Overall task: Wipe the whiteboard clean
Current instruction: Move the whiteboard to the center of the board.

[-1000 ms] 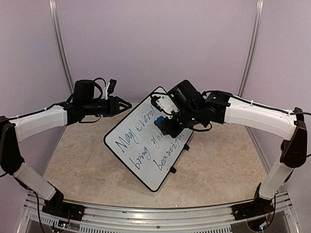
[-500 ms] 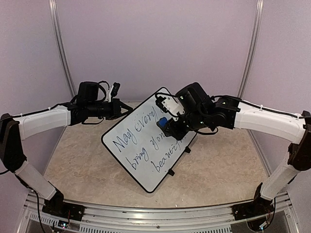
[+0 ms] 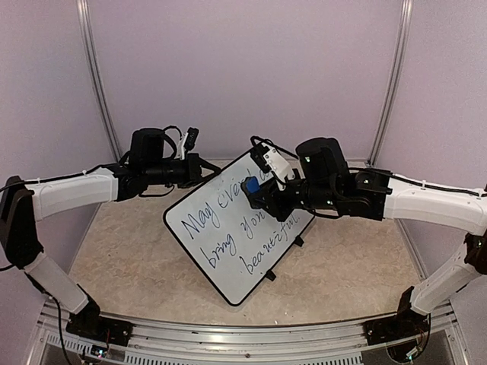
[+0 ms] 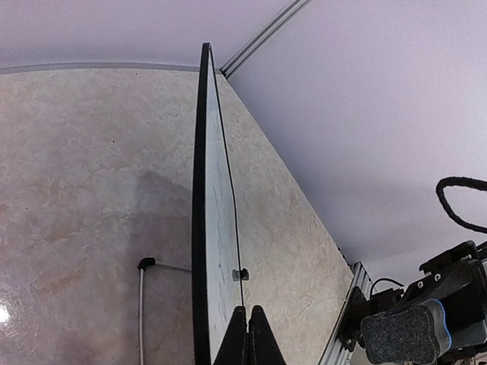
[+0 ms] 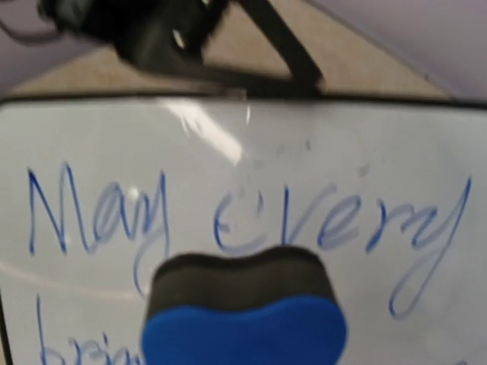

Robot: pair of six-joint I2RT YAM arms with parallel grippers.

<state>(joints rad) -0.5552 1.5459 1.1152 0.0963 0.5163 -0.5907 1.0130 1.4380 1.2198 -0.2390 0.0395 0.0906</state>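
The whiteboard (image 3: 228,239) stands tilted on the table, with blue writing "May every bring you beautiful" on its face. My left gripper (image 3: 205,166) is shut on its far top edge. In the left wrist view the board (image 4: 214,228) is edge-on and the black fingertips (image 4: 248,312) pinch its rim. My right gripper (image 3: 257,195) is shut on a blue eraser (image 3: 250,186) with a dark felt pad. It holds the eraser at the board's upper right, just under the word "every" (image 5: 335,220). The eraser (image 5: 243,312) fills the bottom of the right wrist view. I cannot tell whether it touches the board.
Two black clip feet (image 3: 298,240) (image 3: 268,275) stick out on the board's right rim. A thin metal stand leg is behind the board. Purple walls close in on three sides. A metal rail (image 3: 243,346) runs along the near edge.
My right arm has shifted slightly, keeping the eraser near "every". My left gripper has shifted right with the board's top edge, and the board has turned slightly.
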